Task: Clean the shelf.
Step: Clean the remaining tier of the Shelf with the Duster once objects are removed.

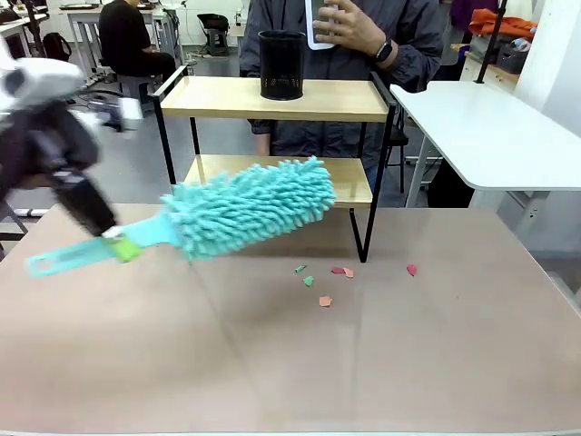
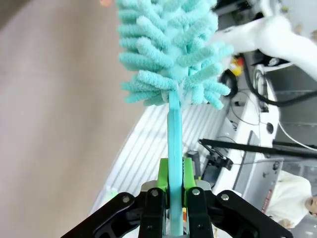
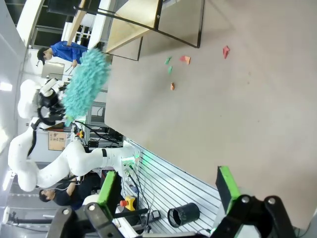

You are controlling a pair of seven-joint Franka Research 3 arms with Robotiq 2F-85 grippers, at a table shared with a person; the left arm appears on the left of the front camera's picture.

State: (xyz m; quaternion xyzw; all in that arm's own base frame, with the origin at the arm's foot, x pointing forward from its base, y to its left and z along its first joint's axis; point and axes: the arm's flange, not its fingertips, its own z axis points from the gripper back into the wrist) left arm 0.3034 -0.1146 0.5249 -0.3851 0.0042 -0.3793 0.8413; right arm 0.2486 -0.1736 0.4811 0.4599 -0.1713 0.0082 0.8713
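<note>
The shelf (image 1: 211, 98) stands at the table's far side: a thin black frame with two light wooden boards, also seen in the right wrist view (image 3: 133, 25). A black mesh cup (image 1: 282, 65) sits on its top board. My left gripper (image 1: 115, 242) is shut on the handle of a teal fluffy duster (image 1: 250, 207), whose head hangs in front of the lower board. In the left wrist view the green pads (image 2: 163, 174) clamp the flat handle and the duster head (image 2: 168, 49) points away. My right gripper (image 3: 166, 186) is open and holds nothing, well back from the shelf.
Small red, green and orange paper scraps (image 1: 323, 282) lie on the brown table in front of the shelf, with a red one (image 1: 411, 270) farther right. A person stands behind the shelf, a hand (image 1: 349, 27) holding something white. A white table (image 1: 490, 127) stands at the right.
</note>
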